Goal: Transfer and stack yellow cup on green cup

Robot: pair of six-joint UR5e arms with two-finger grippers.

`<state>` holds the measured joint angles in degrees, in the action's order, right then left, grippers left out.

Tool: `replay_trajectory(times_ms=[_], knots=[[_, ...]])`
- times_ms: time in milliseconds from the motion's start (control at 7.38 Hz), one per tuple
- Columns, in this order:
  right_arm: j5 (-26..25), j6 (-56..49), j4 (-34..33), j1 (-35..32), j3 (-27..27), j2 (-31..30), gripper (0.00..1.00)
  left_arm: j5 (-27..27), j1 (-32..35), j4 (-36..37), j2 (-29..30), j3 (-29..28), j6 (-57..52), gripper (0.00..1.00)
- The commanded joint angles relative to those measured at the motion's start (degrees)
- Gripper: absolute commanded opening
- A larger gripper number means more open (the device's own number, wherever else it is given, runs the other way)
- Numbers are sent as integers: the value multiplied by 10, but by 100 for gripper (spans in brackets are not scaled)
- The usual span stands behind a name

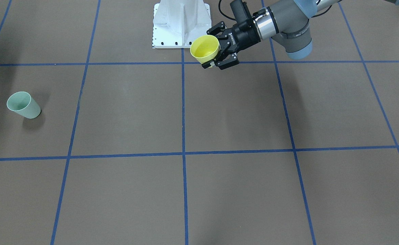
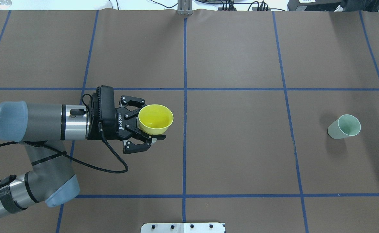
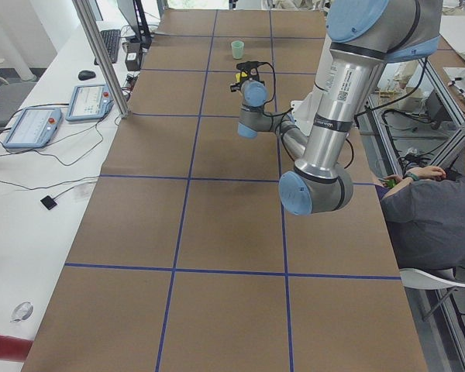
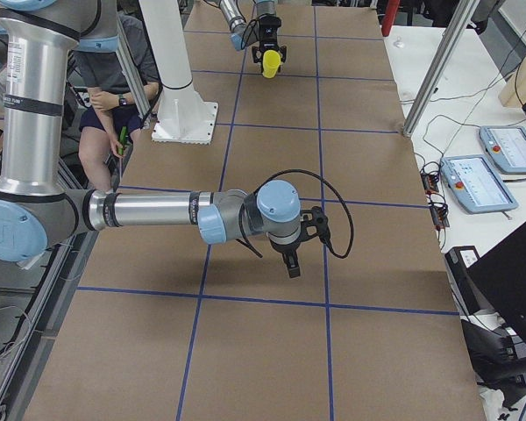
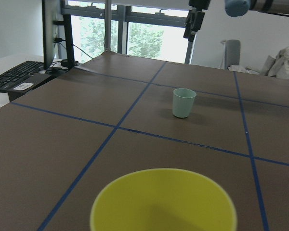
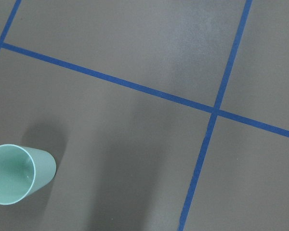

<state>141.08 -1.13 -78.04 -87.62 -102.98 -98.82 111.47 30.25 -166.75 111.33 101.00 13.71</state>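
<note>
1. Closest to the left wrist camera was the yellow cup (image 5: pixel 164 204), its open mouth filling the bottom of that view. It was held clear of the counter (image 2: pixel 234 145), mouth up, just on the robot's left of the counter's middle line.
2. The left hand (image 2: pixel 153 121) gripped this cup from the side, its fingers closed across the wall below the rim and the wrist sloping down toward them. That hold probably served to keep the cup upright and leave its base free, which suits passing it on or lowering it into another cup.
3. The green cup (image 2: pixel 344 127) stood upright on the counter, mouth up, far over on the robot's right and well apart from the yellow cup. That gap is likely why the job needs a transfer: the spot looked beyond the left arm's easy reach.
4. The right hand (image 4: pixel 291 263) hung pointing down above the counter, and its wrist camera caught the green cup in the lower left corner. The hand was open, its fingers apart. It seemed placed on that side to receive.
5. By my reading the carry was under way, with the handing over and the stacking not yet done.
</note>
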Motion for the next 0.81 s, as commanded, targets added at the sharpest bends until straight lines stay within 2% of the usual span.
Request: replay_trajectory(times_ms=[0, 136, 407, 542, 678], knots=[[25, 32, 2, 0, -30, 18, 100, 17, -1, -5, 9, 3, -18, 0], [28, 37, -4, 1, -43, 34, 100, 13, -2, -4, 10, -1, -17, 0], [80, 130, -1, 30, -78, 70, 99, 11, -7, -1, 9, -5, -17, 0], [79, 179, -1, 71, -99, 91, 99, 9, -8, 1, 9, -7, -17, 0], [79, 238, -1, 108, -106, 141, 99, 9, -8, 2, 9, -12, -18, 0]])
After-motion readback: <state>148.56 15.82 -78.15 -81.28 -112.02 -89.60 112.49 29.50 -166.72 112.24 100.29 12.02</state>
